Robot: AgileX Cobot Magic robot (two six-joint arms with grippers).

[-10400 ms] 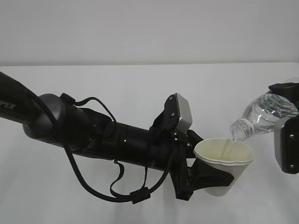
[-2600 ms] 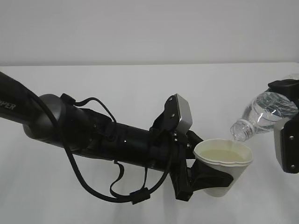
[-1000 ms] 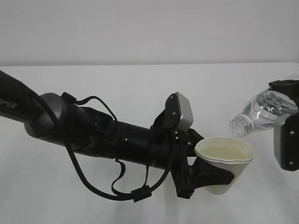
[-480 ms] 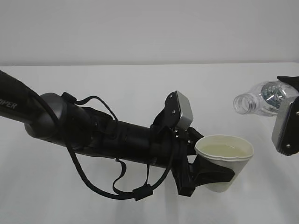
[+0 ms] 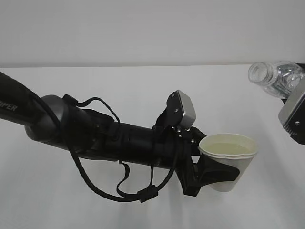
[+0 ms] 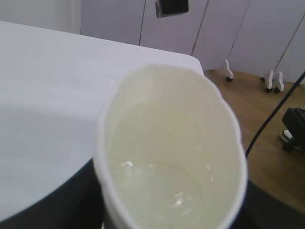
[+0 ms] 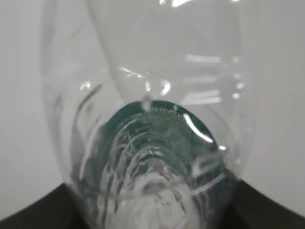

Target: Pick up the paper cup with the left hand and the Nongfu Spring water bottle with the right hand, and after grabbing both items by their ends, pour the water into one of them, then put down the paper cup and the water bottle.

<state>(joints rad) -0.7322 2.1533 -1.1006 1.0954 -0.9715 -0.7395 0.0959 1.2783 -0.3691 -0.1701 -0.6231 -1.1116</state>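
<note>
White surface [image 5: 143, 86] under a plain grey wall. Left end effector [image 5: 209, 172] is clamped round the paper cup [image 5: 228, 160], held upright off the surface w/ water [image 6: 157, 186] pooled inside. Right end effector [image 5: 295, 114], mostly cut off at frame edge, holds the Nongfu Spring water bottle [image 5: 276, 78] by its base, neck raised up-left, well clear of the cup; bottle looks nearly empty, though glare makes that hard to judge. Pour appears done; next step is the put-down: lower both level, cup esp., then release.
</note>
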